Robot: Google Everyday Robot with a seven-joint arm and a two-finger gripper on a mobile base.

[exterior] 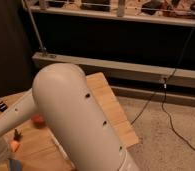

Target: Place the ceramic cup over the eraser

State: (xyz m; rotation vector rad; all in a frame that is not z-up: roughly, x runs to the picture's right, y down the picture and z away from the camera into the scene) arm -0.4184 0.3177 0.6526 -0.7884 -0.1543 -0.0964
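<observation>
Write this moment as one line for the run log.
arm: over table, runs off lower left | gripper: mostly cropped | bowl: partly behind arm | cup, eraser: cannot tell

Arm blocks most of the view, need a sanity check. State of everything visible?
Arm: stretched over the table toward lower left, hiding much of it.
Gripper: lower-left corner, mostly cropped.
Red-orange bowl: on the table, partly behind the arm.
Blue object: bottom edge by the gripper, possibly the ceramic cup; held or not unclear.
Eraser: not clearly identifiable.
</observation>
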